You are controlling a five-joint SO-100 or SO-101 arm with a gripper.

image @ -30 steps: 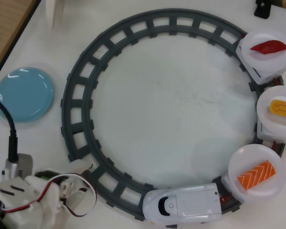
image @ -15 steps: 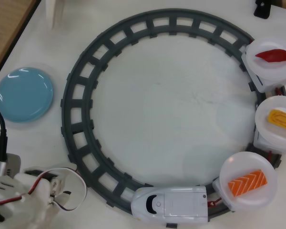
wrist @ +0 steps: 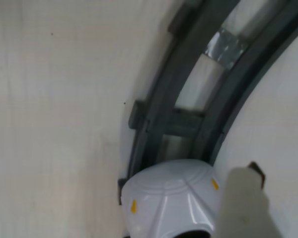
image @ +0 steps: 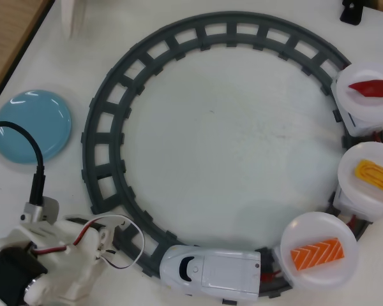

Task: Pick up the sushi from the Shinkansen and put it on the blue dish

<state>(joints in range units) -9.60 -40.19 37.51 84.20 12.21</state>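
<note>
Sushi is the prize, but reading the overhead view from its left edge, the blue dish (image: 32, 125) comes first: bare, outside the grey track (image: 108, 121), where it sat a second ago. Below it, the arm's white body (image: 45, 261) has shifted and turned at the lower left corner over the last second, its black cable now looping up beside the dish. The gripper's fingertips are not clear in that view, and the wrist view shows only one pale finger (wrist: 248, 208) at the lower right, so I cannot tell whether the jaws are spread or closed; nothing is seen held. Next, the Shinkansen (image: 210, 273) has rolled further left along the bottom of the loop, and its rounded nose now fills the lower part of the wrist view. Behind it, the sushi (image: 317, 252) rides on the first white plate (image: 306, 226), also carried leftward, toward the arm. Further right follow the yellow piece (image: 375, 176) and the red piece (image: 372, 88). My judgement: the target is approaching, and the grasp must be timed to a moving plate.
</note>
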